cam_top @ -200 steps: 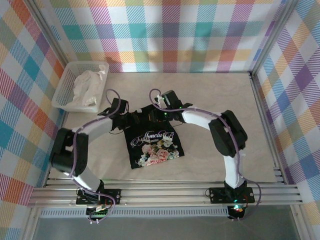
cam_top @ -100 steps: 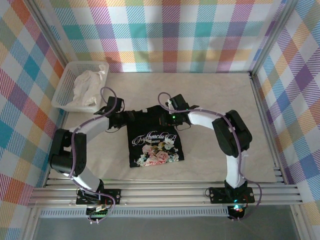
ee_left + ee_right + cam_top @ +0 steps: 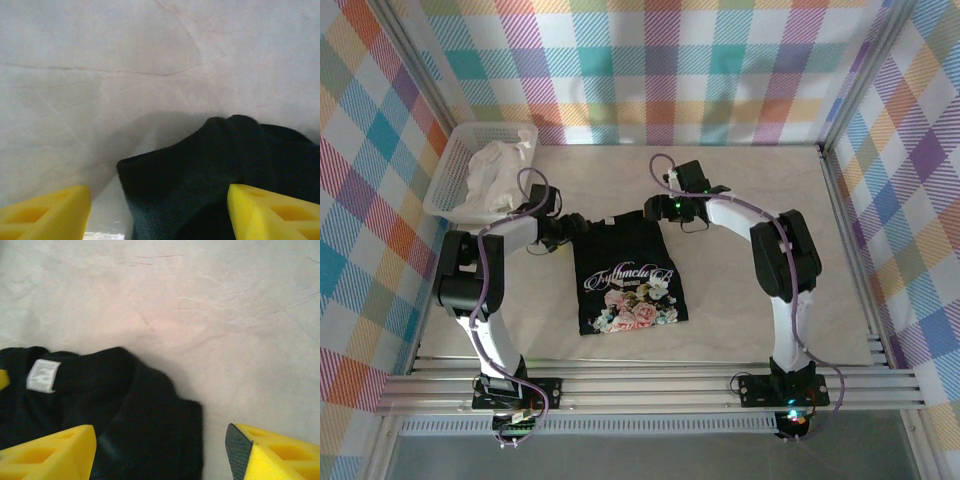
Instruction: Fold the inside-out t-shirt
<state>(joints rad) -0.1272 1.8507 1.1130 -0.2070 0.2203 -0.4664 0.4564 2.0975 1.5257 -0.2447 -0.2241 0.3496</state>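
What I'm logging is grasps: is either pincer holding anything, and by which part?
Nothing is held: the left pincer and right pincer are both open, fingers spread astride the top edge of the t-shirt.

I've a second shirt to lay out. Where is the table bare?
Bare: the table right of the right arm, and the strip behind the t-shirt. Crowded: left end effector and right end effector at its far edge; basket far left.

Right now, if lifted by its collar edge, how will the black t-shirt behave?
Likely floppy: the t-shirt lies flat with soft, rumpled edges, so it should drape rather than hold shape. Probably light for its size, being thin fabric. Pushed, it would likely bunch, not slide whole.
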